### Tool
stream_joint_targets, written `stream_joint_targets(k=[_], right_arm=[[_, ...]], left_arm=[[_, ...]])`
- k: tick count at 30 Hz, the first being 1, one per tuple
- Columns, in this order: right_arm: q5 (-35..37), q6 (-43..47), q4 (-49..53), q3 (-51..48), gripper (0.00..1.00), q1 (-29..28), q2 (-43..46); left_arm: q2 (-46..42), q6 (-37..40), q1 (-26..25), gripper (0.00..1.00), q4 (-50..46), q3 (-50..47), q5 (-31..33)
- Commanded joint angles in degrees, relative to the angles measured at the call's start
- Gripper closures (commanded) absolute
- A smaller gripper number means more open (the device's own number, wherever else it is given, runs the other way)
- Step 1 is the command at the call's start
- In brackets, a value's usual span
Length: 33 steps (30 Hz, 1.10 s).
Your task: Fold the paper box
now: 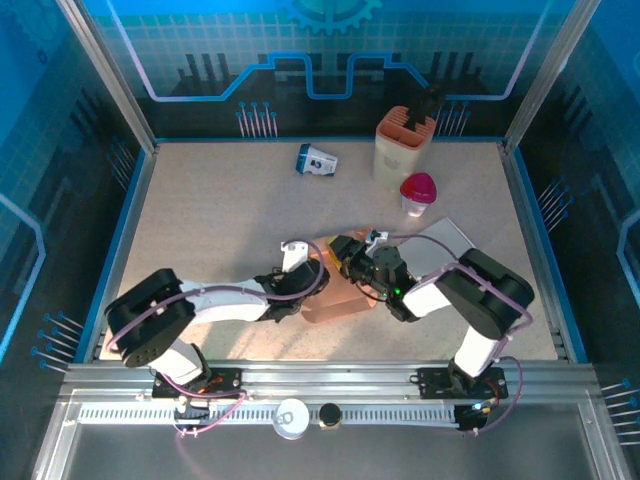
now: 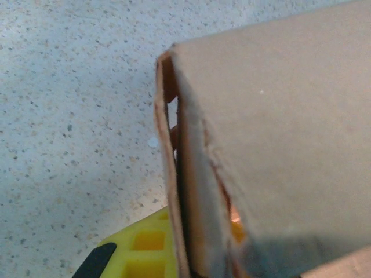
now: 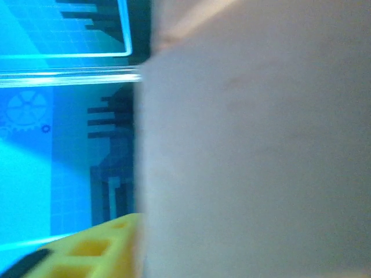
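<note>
Brown paper box [image 1: 338, 295] on tabletop [image 1: 200, 210], near centre, between both arms. At its left side, left end effector [image 1: 300, 275] with fingers together, clamped on a cardboard wall. In wrist view, yellow finger pad [image 2: 142, 249] just left of that wall. At box's far right edge, right end effector [image 1: 352, 262]; finger spread cannot be told, cardboard blurred up close. Far right: tan container [image 1: 403, 145], pink-lidded cup [image 1: 418, 192].

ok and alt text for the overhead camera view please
Two robot arms meet over a brown paper box in the middle of a speckled table, with the left gripper at its left side and right gripper at its upper edge. Behind stand a tan holder, a pink-lidded cup and a small blue-and-white carton.
</note>
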State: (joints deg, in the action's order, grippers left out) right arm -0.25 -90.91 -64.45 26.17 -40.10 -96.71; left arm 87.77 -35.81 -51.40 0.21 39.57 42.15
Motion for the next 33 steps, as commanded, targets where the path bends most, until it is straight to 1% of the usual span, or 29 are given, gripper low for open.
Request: stream_joint_targets(k=[1,3,5,8,10,12,14,15,17,18,20,23,25,26,30,33], right_arm=[[-7.90,9.84,19.09,5.01,0.42,2.98,9.86],[-9.27,16.63,30.15,8.16,0.34,3.70,16.91],[-10.35,24.81,44.93,13.90,0.28,4.32,23.84],[-11.42,33.87,59.55,20.56,0.23,6.38,30.74],[-14.77,37.57,62.83,22.30,0.25,9.64,33.49],[-18.37,40.93,65.55,22.78,0.29,14.65,35.51],[-23.10,44.32,66.14,22.58,0.33,19.25,36.82],[-25.33,46.63,66.81,22.99,0.35,21.05,37.04],[-28.66,52.19,69.11,23.91,0.40,22.70,36.19],[-29.79,55.00,70.87,26.00,0.44,23.08,35.28],[-30.70,61.10,73.58,27.54,0.46,23.02,33.88],[-32.17,69.86,73.84,26.81,0.43,23.14,33.16],[-31.44,74.30,74.86,26.50,0.41,23.42,33.46],[-32.23,75.59,74.91,26.26,0.42,23.78,33.72],[-37.12,76.83,72.72,24.94,0.49,24.90,34.17],[-36.08,77.43,73.93,25.02,0.50,25.10,33.25]], left_arm=[[-5.71,2.77,4.92,1.00,-3.97,1.45,-6.40],[-8.15,4.50,8.28,1.00,-6.74,2.05,-11.26],[-10.01,7.28,11.68,1.00,-8.88,3.06,-16.31],[-11.97,10.45,17.22,1.00,-11.43,4.79,-25.82],[-13.31,12.18,20.44,1.00,-12.22,5.86,-32.40],[-14.48,14.16,24.25,1.00,-11.57,6.61,-42.31],[-14.90,16.71,26.80,1.00,-11.79,7.91,-50.44],[-14.61,17.61,27.98,1.00,-12.82,8.86,-53.18],[-13.46,19.86,29.17,1.00,-14.62,10.66,-57.62],[-12.68,20.69,29.67,1.00,-15.12,11.32,-59.50],[-11.04,22.16,30.37,1.00,-15.23,12.26,-63.41],[-9.03,23.46,31.22,1.00,-15.53,13.18,-66.72],[-8.28,24.47,31.50,1.00,-16.31,13.99,-67.93],[-8.01,24.96,31.58,1.00,-16.85,14.36,-68.14],[-7.61,24.93,32.67,1.00,-16.67,14.83,-69.49],[-7.20,24.95,32.67,1.00,-16.62,15.20,-70.13]])
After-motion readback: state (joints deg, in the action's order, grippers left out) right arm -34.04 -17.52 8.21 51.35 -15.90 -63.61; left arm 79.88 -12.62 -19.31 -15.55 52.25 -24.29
